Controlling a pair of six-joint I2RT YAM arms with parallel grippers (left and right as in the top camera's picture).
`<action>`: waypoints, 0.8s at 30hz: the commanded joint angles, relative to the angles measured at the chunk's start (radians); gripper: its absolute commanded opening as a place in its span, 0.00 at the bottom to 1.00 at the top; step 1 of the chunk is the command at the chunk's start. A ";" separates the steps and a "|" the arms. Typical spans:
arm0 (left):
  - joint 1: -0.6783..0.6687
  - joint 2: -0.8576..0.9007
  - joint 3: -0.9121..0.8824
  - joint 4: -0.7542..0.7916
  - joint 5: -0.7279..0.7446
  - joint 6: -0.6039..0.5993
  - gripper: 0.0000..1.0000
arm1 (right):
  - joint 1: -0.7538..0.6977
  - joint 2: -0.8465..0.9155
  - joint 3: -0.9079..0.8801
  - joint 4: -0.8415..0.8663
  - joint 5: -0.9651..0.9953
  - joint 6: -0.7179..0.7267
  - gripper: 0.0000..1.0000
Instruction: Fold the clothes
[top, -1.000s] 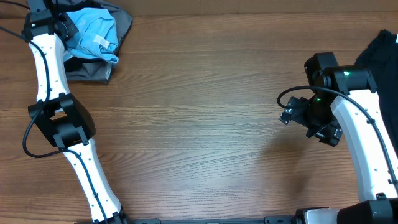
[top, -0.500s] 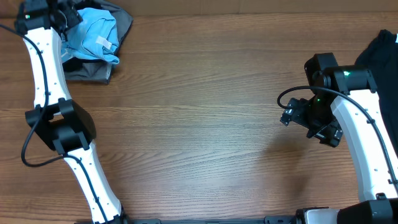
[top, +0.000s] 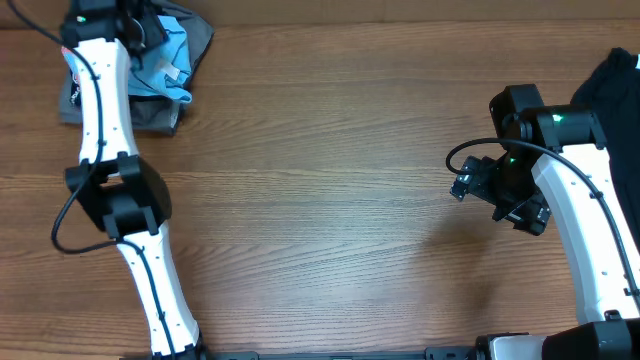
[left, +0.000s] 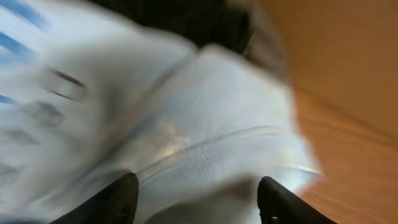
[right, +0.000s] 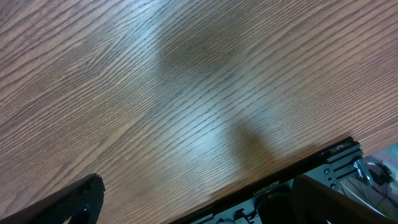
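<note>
The light blue T-shirt (top: 168, 62) lies bunched on a grey garment (top: 150, 113) at the table's far left corner. My left gripper (top: 140, 25) hovers over the back of that pile. In the left wrist view, blurred by motion, the pale blue cloth (left: 205, 112) fills most of the picture. The left gripper (left: 199, 202) stands open just above it, its dark fingertips (left: 121, 199) wide apart with nothing pinched between them. My right gripper (top: 462, 186) hangs open over bare wood at the right, holding nothing. In its own wrist view the right gripper (right: 199, 199) shows tabletop and part of a black rail between its fingers.
A black garment (top: 622, 85) is heaped at the right edge behind the right arm. The left arm's white links (top: 110, 190) run along the left side. A black rail (right: 292, 180) marks the table's near edge.
My left gripper has opened from nearly shut and let go of the blue T-shirt. The left arm swung right over the pile, uncovering grey cloth at the far left. The right arm stayed still.
</note>
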 joint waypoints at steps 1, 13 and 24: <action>-0.013 0.069 0.004 0.021 0.008 0.008 0.67 | -0.001 -0.008 0.014 0.004 -0.001 0.003 1.00; -0.014 -0.046 0.095 0.027 0.047 0.016 0.82 | -0.001 -0.008 0.014 0.002 -0.001 0.004 1.00; -0.014 -0.365 0.116 -0.164 0.238 0.014 1.00 | -0.001 -0.028 0.088 0.029 0.000 0.000 1.00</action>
